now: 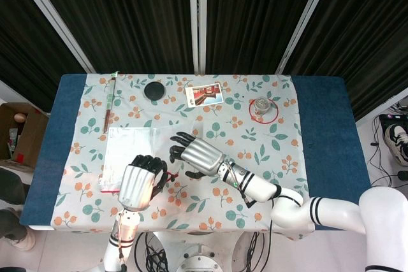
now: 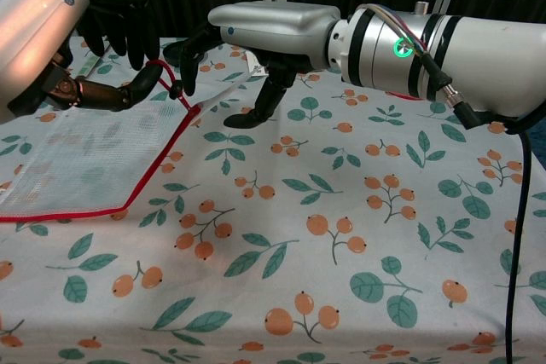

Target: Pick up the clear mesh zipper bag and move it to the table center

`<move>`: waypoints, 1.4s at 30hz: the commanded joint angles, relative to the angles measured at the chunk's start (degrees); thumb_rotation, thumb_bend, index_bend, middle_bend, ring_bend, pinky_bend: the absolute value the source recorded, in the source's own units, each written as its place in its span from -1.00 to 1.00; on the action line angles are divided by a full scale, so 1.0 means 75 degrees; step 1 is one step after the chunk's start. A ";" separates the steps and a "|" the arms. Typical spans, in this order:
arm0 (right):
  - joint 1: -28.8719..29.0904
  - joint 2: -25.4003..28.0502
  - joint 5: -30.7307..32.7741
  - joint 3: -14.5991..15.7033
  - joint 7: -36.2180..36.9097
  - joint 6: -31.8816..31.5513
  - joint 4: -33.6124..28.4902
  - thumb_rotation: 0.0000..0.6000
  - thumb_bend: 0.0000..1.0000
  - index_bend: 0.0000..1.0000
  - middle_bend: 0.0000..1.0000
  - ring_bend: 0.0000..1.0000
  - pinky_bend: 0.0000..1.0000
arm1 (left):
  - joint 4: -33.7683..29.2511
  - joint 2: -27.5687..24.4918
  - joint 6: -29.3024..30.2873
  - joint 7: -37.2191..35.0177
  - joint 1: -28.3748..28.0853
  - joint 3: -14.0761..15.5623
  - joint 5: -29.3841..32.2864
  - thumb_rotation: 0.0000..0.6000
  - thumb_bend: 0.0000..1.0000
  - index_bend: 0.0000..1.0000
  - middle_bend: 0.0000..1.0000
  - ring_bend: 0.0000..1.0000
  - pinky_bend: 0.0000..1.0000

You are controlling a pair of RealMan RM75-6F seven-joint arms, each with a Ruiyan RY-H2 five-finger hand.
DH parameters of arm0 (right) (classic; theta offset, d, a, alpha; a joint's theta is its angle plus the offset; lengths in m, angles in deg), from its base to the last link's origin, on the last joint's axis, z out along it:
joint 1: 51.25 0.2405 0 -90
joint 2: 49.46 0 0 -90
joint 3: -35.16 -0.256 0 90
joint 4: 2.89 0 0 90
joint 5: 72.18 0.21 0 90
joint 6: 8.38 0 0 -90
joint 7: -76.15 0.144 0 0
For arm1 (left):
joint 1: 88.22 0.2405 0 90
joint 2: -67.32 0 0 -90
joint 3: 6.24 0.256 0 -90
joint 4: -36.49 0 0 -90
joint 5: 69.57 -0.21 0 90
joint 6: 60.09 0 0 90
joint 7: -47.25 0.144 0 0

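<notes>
The clear mesh zipper bag with red trim lies on the left part of the flowered cloth; in the chest view, the bag has its near right corner raised. My left hand pinches the red zipper pull at that corner, and it shows large at the upper left as the left hand. My right hand hovers just right of the bag, holding nothing. Its fingers are spread and curve down over the bag's right edge, close to the red pull, as the right hand shows in the chest view.
At the back of the table sit a black round lid, a picture card and a small jar inside a red ring. A thin stick lies at the far left. A cardboard box stands off the table's left side.
</notes>
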 commanded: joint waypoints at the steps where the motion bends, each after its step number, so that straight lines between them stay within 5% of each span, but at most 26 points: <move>1: 0.0105 -0.0113 -0.0038 0.0036 0.0200 -0.0032 0.0105 1.00 -0.55 -0.19 -0.48 -0.82 -0.83 | 0.0002 -0.0002 -0.0023 -0.0027 0.0020 -0.0025 0.0006 1.00 -0.26 0.40 0.19 0.04 0.05; 10: 0.0246 -0.0280 -0.0018 0.0103 0.0420 -0.0107 0.0243 1.00 -0.38 -0.05 -0.42 -0.76 -0.80 | 0.0009 -0.0018 -0.0077 -0.0131 0.0104 -0.0086 0.0023 1.00 -0.26 0.41 0.19 0.04 0.05; 21: 0.0242 -0.0644 0.0430 -0.0207 0.0658 -0.0481 0.0404 1.00 -0.06 0.59 -0.17 -0.58 -0.73 | 0.0036 -0.0019 0.0059 -0.0408 0.0327 -0.0090 0.0089 1.00 -0.26 0.41 0.19 0.04 0.05; 30: 0.0342 -0.0378 0.1366 -0.0815 0.0219 -0.0375 -0.0160 1.00 -0.05 0.61 -0.15 -0.58 -0.81 | 0.0151 0.0063 0.0256 -0.0772 0.0530 -0.0127 0.0136 1.00 -0.24 0.44 0.19 0.04 0.05; 42: 0.0352 -0.0021 0.1776 -0.1056 0.0085 -0.0462 -0.0594 1.00 -0.05 0.63 -0.15 -0.58 -0.81 | 0.0310 0.0056 0.0100 -0.1048 0.0611 -0.0246 0.0434 1.00 -0.24 0.44 0.19 0.04 0.05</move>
